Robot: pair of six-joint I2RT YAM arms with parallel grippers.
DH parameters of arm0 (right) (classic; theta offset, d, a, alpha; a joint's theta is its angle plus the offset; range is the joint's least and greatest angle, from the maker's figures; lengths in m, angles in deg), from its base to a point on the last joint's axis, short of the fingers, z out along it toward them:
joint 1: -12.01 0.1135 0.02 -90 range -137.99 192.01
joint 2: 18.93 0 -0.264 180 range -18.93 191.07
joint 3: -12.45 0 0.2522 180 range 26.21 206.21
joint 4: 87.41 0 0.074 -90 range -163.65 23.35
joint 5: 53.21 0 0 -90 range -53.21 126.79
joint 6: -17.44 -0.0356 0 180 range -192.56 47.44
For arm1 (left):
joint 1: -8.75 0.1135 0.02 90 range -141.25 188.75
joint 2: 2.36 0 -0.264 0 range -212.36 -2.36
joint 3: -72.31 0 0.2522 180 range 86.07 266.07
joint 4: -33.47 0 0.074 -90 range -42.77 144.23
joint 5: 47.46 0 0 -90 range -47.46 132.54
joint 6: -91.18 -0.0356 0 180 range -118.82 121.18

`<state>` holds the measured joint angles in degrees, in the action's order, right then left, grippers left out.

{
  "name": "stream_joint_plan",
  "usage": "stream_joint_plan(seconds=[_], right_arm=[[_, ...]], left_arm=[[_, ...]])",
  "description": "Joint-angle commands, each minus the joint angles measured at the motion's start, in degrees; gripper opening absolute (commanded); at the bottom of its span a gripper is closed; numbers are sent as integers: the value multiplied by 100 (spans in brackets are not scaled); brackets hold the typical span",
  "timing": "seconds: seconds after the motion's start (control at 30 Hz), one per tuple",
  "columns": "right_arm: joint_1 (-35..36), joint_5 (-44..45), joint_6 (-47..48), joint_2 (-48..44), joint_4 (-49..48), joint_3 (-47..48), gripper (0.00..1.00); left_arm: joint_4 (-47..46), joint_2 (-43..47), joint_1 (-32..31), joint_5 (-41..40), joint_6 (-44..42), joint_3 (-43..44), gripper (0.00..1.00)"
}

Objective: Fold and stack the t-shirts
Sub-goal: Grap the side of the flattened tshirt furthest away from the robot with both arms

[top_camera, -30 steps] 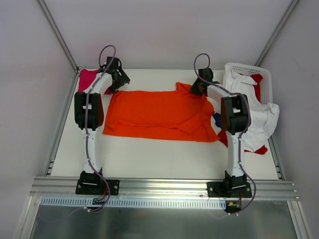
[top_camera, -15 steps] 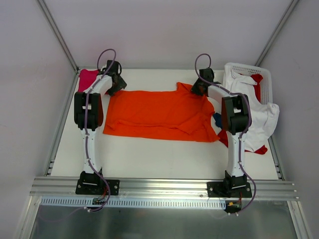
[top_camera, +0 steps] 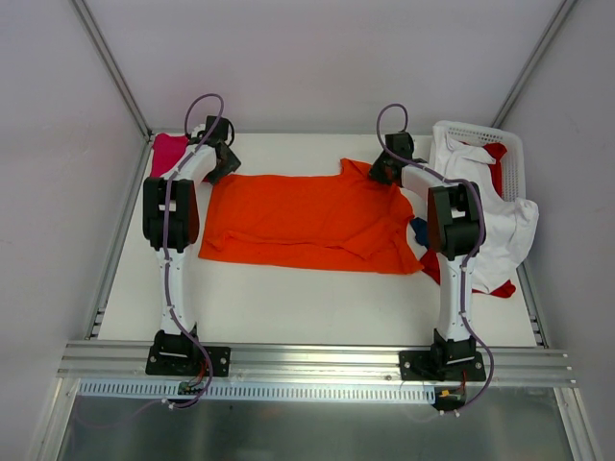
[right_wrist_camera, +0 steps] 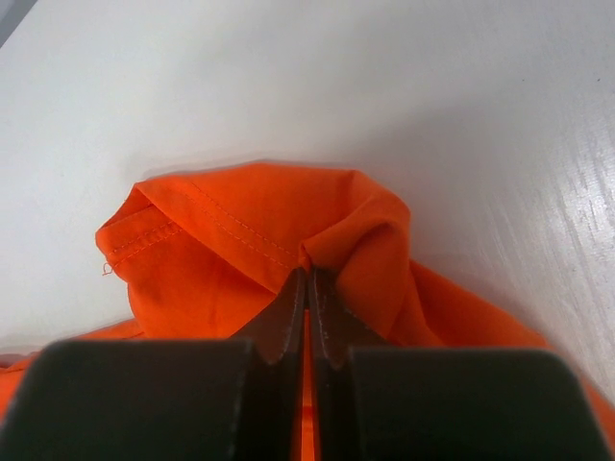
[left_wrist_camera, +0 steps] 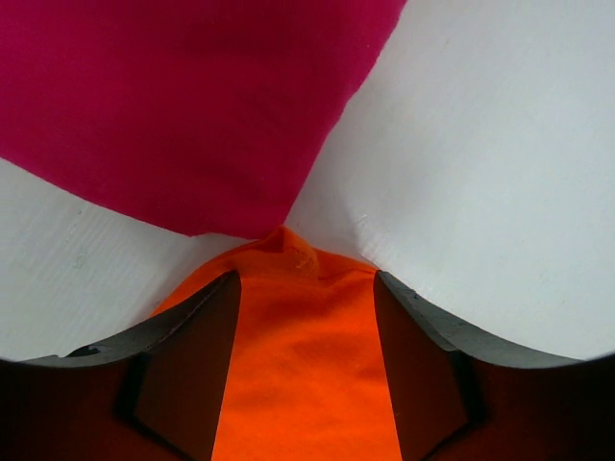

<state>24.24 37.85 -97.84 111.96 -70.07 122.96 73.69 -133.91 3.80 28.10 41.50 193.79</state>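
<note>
a bright orange cloth t-shirt lies flat. the right gripper, pressed together, pinches one far corner; the left gripper, spread, straddles the other, likely so both can lift and fold it. a magenta-pink cloth t-shirt lies just beyond the left gripper.

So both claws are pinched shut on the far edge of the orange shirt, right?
Not quite. Only the right gripper is pinched shut on the orange shirt. The left wrist view shows the left gripper with its jaws wide apart, the shirt's far corner lying between them ungripped.
</note>
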Motion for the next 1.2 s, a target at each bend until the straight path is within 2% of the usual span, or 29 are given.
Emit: stream_joint_plan(seconds=[0.0,0.13,0.27,0.33,0.37,0.5,0.9,1.17], right_arm=[[-72,87,5,-125,240,-121,0],[-80,87,14,-125,240,-113,1],[-89,52,5,-116,240,-121,1],[-98,26,-3,-125,223,-148,0],[-107,26,-21,-125,231,-148,1],[-115,-9,-39,-108,214,-139,0],[-116,-44,-21,-107,196,-130,0],[-133,-36,-21,-318,205,-261,1]], left_arm=[[44,305,-59,-428,187,-58,59],[52,226,-59,-542,222,-32,59],[52,147,-59,-622,249,-6,53],[52,129,-67,-648,240,47,48],[61,94,-59,-666,223,91,42],[114,6,-67,-613,187,231,36],[474,-257,-59,-710,231,688,0],[562,-144,-67,-683,135,689,0]])
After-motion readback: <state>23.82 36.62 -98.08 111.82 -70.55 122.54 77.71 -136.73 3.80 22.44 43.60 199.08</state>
